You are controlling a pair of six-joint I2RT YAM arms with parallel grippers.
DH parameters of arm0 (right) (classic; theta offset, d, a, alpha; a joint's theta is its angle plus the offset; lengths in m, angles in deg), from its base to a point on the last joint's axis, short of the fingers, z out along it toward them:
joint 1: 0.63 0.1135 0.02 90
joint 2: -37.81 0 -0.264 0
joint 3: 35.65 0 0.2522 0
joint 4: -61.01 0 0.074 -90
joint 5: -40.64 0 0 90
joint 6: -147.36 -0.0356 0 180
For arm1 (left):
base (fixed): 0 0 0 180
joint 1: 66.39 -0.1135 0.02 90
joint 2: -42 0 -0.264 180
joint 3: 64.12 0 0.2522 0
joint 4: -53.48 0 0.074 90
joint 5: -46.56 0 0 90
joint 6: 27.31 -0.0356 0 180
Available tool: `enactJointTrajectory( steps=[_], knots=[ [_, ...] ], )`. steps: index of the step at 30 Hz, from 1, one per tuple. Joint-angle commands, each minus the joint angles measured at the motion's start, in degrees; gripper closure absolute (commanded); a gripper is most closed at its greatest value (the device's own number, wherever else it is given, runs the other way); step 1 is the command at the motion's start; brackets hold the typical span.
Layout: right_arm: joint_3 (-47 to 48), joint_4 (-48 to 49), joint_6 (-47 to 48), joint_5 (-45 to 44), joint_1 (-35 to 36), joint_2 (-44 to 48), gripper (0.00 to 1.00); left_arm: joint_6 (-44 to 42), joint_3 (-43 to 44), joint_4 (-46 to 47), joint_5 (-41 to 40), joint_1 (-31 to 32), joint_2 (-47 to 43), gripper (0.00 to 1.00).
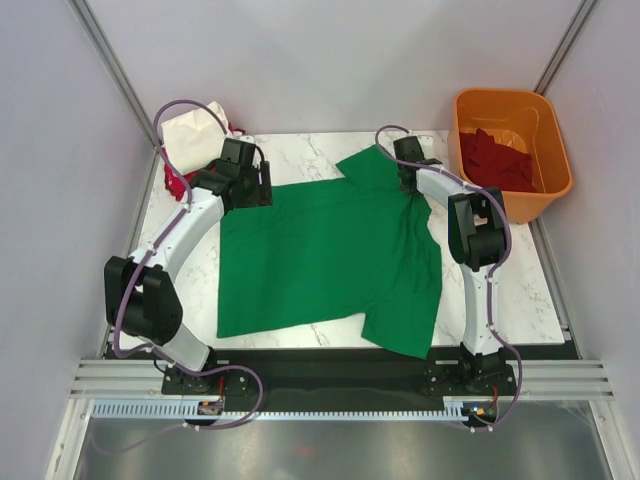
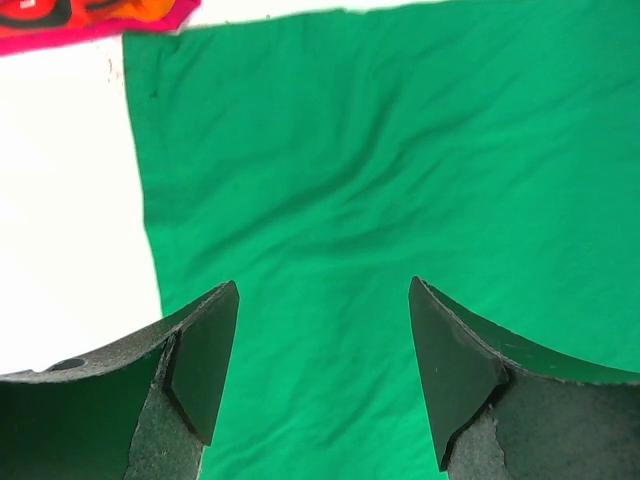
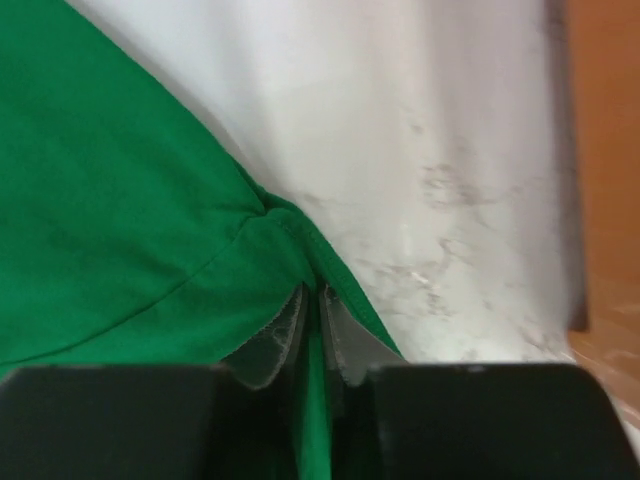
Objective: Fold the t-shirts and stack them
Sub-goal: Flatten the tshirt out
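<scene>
Top external view: green shirt [image 1: 330,250] spread on table [image 1: 520,290], long axis left to right, hem at left. Far sleeve seam pinched by right end effector [image 1: 408,168]. Left end effector [image 1: 252,188] positioned wide over far hem corner, cloth directly beneath.

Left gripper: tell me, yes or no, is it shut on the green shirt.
No: the left gripper stands wide open above the green shirt, which lies flat.
</scene>
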Motion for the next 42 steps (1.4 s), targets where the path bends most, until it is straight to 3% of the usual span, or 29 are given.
enactJointTrajectory(
  steps=[1, 3, 7, 10, 14, 18, 21, 24, 25, 28, 33, 36, 38, 39, 42],
  knots=[
    [-1.3, -4.9, -0.9, -8.7, -1.2, 1.2, 0.77, -0.9, -1.5, -0.6, 0.5, 0.1, -1.1, 0.23],
    [-2.7, -4.9, -0.8, -8.2, -1.6, 1.9, 0.7, -0.9, -1.6, -0.6, 0.5, 0.1, -0.6, 0.23],
    [-4.7, -4.5, -0.6, -7.6, -1.4, 5.1, 0.31, -0.9, -1.4, -0.6, 0.5, 0.1, 0.1, 0.23],
    [-5.0, -4.4, -0.7, -8.1, -1.5, 8.7, 0.18, -0.9, -1.2, -0.6, 0.5, 0.1, -0.1, 0.23],
    [-4.7, -4.5, 0.2, -5.6, -1.4, 14.6, 0.15, -0.9, -1.3, -0.6, 0.5, 0.1, -1.5, 0.23],
    [-7.0, -4.5, -1.4, 4.8, -1.1, 20.3, 0.14, -1.3, -2.1, -1.5, 0.5, 0.1, -3.4, 0.23],
    [-12.5, -4.1, -3.9, 13.6, 0.5, 25.3, 0.14, 5.3, -6.1, -1.3, 5.3, 0.1, -7.2, 0.21],
    [-23.2, 0.0, -4.9, 14.7, 5.3, 33.7, 0.14, 8.2, -15.4, -0.3, 7.0, 1.2, -16.9, 0.25],
    [-25.6, 2.5, -5.7, 14.8, 6.6, 38.3, 0.14, 9.4, -19.9, -0.6, 3.3, 4.4, -22.1, 0.27],
    [-32.8, 5.4, -7.2, 15.7, 10.2, 44.8, 0.13, 14.9, -26.2, -6.5, 2.4, 6.8, -28.3, 0.25],
    [-37.3, 6.3, -8.3, 17.9, 10.9, 47.7, 0.13, 28.1, -35.0, -10.5, 7.8, 6.7, -41.5, 0.21],
    [-38.4, 7.1, -9.4, 21.4, 10.8, 48.4, 0.13, 34.9, -44.4, -10.0, 6.9, 6.9, -50.5, 0.2],
    [-39.4, 8.3, -9.9, 22.8, 10.8, 48.9, 0.13, 34.9, -45.2, -10.0, 6.9, 6.8, -51.9, 0.2],
    [-39.8, 8.5, -10.0, 23.2, 11.1, 49.3, 0.13, 39.6, -46.1, -9.7, 7.1, 5.0, -50.4, 0.2],
    [-40.6, 8.6, -9.1, 23.0, 11.0, 50.2, 0.13, 40.7, -49.8, -7.9, 13.1, -0.8, -45.8, 0.18]
  ],
)
